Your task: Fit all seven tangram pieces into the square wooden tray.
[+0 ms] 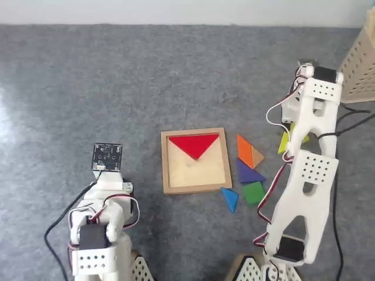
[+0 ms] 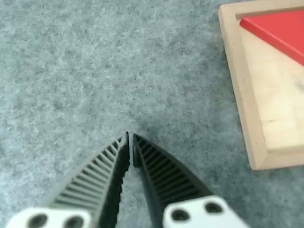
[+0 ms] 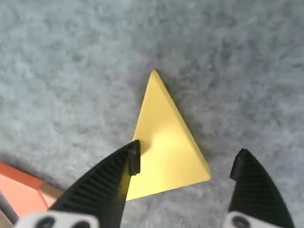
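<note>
One red wooden triangle (image 1: 194, 143) lies in the square wooden tray (image 1: 165, 170); to its right, the right gripper (image 3: 189, 148) gapes wide over a yellow wooden triangle (image 3: 164, 142), likely poised to grasp it.

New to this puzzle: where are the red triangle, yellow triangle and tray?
red triangle (image 1: 194, 144): high view, its middle.
yellow triangle (image 3: 166, 147): right wrist view, its middle.
tray (image 1: 196, 187): high view, its rim.

The worktop (image 1: 88, 88) is covered in a grey, carpet-like fabric with a mottled nap (paler toward its left edge). A plain pale strip (image 1: 176, 12) runs along the far edge. At the far right corner stands a tan perforated panel (image 1: 360, 64), with rows of small holes across its face.
</note>
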Robot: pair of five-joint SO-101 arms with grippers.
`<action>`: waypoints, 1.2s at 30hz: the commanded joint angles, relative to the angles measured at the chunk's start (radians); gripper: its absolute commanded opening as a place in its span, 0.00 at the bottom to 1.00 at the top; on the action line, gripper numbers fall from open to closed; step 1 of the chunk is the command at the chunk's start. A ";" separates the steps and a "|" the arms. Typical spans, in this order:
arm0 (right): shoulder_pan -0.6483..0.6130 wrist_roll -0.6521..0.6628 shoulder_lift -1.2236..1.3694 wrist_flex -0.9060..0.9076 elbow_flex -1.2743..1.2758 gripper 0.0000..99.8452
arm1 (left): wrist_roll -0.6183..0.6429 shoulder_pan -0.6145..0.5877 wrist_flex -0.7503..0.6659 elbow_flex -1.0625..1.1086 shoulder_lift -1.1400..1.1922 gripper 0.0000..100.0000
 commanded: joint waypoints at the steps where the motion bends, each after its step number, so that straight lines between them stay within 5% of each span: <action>1: -0.013 -0.008 -0.028 -0.010 0.044 0.31 | 0.008 -0.003 0.005 -0.012 -0.017 0.01; 9: -0.016 -0.008 0.025 -0.012 0.055 0.30 | 0.008 -0.003 0.005 -0.012 -0.017 0.01; 25: -0.036 -0.043 -0.064 0.042 0.061 0.00 | 0.008 -0.003 0.005 -0.012 -0.017 0.01; 36: -0.159 -0.049 -0.272 0.047 0.201 0.01 | 0.008 -0.003 0.005 -0.012 -0.017 0.01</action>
